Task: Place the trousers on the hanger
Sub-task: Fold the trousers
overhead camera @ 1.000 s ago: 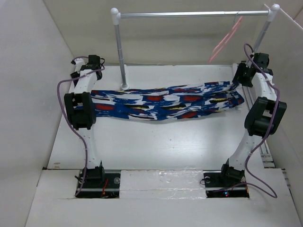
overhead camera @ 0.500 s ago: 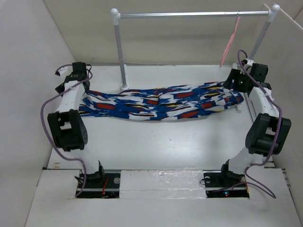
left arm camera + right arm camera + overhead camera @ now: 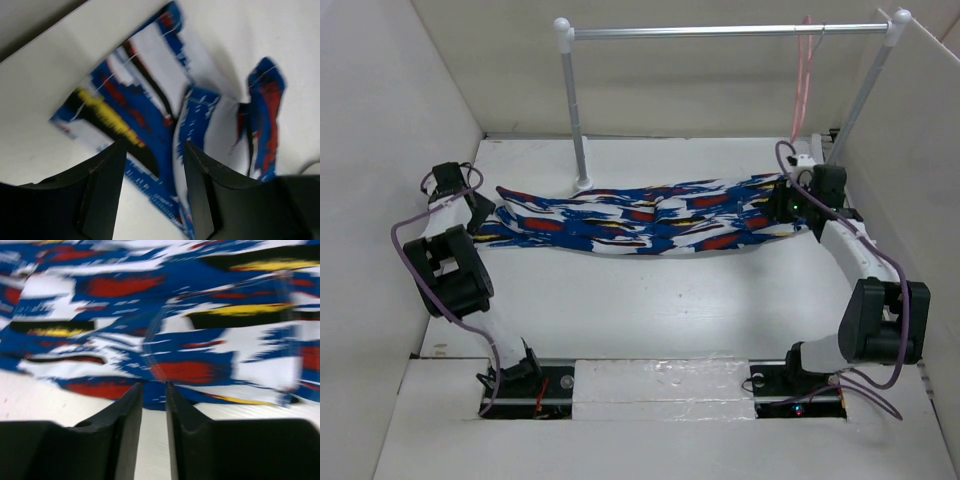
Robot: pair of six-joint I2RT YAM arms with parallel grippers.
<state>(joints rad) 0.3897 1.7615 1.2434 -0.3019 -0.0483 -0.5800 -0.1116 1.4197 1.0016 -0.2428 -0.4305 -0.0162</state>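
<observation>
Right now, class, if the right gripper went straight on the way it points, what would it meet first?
Probably the trousers: their printed cloth fills the view just beyond the right gripper. The wrist picture is blurred, so the gap is hard to judge.

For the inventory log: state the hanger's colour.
Pink. The hanger shows best in the top external view.

- trousers [image 3: 650,220]: busy blue-and-white print, streaked with red, black and yellow;
- hanger [image 3: 802,85]: pink;
- rail [image 3: 720,31]: silver, with white corner joints;
- table [image 3: 650,300]: plain white
</observation>
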